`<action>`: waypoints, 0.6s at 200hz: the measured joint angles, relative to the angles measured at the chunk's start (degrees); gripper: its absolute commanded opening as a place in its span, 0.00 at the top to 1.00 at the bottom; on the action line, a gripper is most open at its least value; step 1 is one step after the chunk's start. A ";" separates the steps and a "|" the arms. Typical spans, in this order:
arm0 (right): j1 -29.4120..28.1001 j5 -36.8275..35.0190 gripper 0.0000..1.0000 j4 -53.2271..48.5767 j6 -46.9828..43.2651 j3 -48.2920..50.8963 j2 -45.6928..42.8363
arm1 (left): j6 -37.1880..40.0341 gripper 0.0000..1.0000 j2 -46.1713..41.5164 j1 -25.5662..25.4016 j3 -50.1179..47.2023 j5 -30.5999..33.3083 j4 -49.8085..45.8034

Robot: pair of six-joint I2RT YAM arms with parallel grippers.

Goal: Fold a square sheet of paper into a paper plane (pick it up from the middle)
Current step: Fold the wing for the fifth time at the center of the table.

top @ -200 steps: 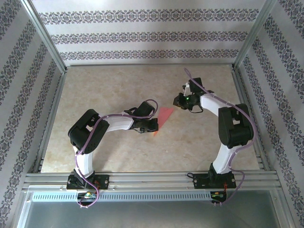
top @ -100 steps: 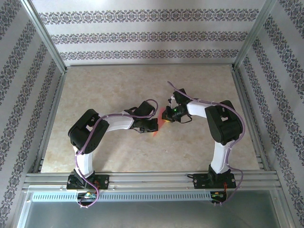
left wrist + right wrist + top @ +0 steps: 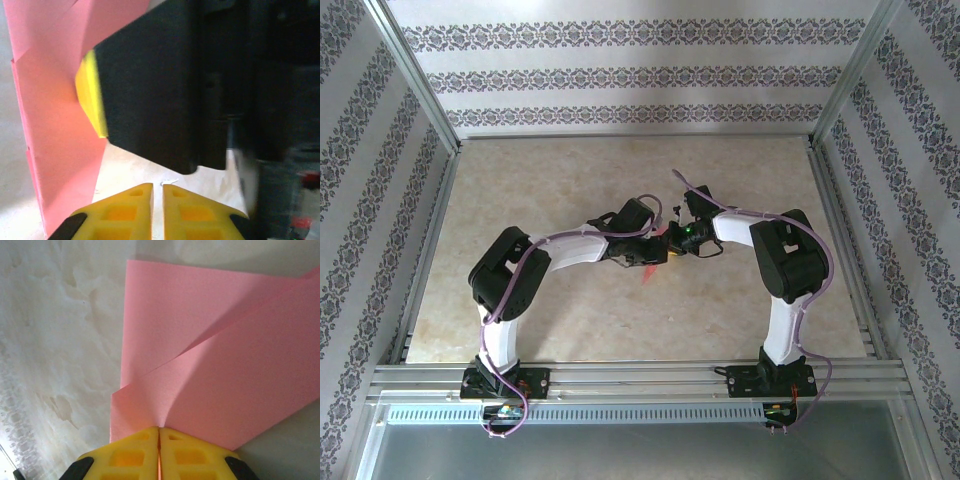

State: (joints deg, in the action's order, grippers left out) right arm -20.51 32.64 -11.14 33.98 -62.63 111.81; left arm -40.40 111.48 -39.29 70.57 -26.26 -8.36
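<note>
The pink-red sheet of paper (image 3: pixel 215 375) sits at the middle of the table (image 3: pixel 570 170), part-folded: the right wrist view shows one flap lying slantwise over another, with at least one crease pressed in. No slim dart with a centre ridge is there yet, so I judge the work somewhere in its middle folds, with the wings and the final lift left to do.

The right gripper (image 3: pixel 158 450) is clamped on the sheet's near edge. The left gripper (image 3: pixel 157 210) has its fingertips drawn together just above the table's middle; whether paper is caught between them I cannot tell.

From above, both wrists cover nearly all of the sheet at the table's centre. In the left wrist view the right gripper's blurred black body blocks the fold lines.
</note>
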 measured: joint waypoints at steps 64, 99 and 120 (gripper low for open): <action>0.04 0.22 0.90 -0.17 0.15 -0.17 0.11 | 0.33 0.92 2.16 0.02 -2.19 1.73 -0.33; 0.15 0.24 0.90 -0.20 0.15 -0.22 0.15 | 0.26 0.92 0.50 0.02 -5.62 1.97 2.21; 0.15 0.28 0.90 -0.20 0.15 -0.24 0.22 | -0.13 0.92 -1.81 0.02 -8.98 1.92 3.30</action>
State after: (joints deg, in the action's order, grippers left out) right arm -20.36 32.93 -11.33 34.13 -62.87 112.03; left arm -40.53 109.67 -39.27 61.58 -24.34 -5.06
